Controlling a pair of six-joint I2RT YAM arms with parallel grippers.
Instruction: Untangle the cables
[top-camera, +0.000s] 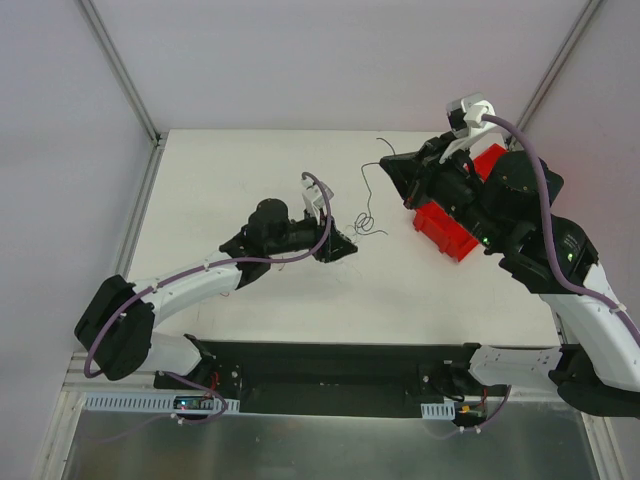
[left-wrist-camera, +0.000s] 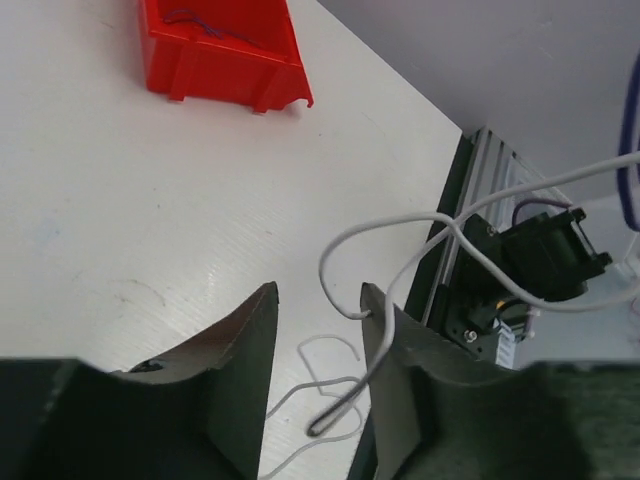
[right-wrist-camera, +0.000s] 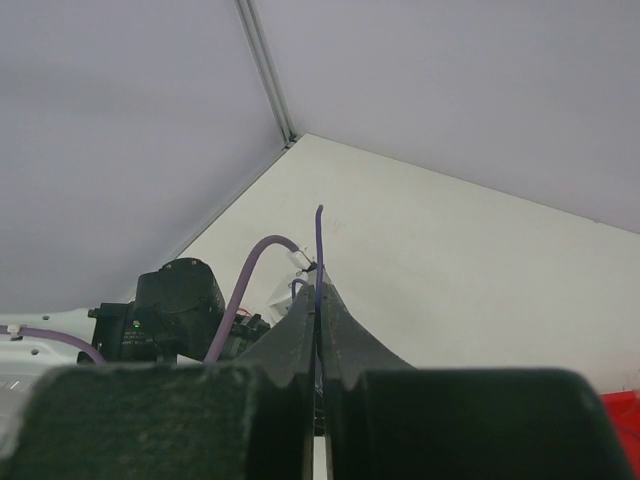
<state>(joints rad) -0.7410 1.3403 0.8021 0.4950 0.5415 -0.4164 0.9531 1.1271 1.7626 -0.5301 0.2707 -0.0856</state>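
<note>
A small tangle of thin cables hangs over mid-table. My left gripper sits just left of it, well above the table. In the left wrist view this gripper is open, with whitish wire loops on the table between its jaws; one whitish wire drapes over the right finger. My right gripper is raised beyond the tangle. In the right wrist view it is shut on a thin purple wire that sticks up past the fingertips. A thin strand runs from it down toward the tangle.
A red bin stands right of the tangle, partly under the right arm. The left wrist view shows it holding a thin purple wire. A metal frame rail edges the table. White walls enclose it.
</note>
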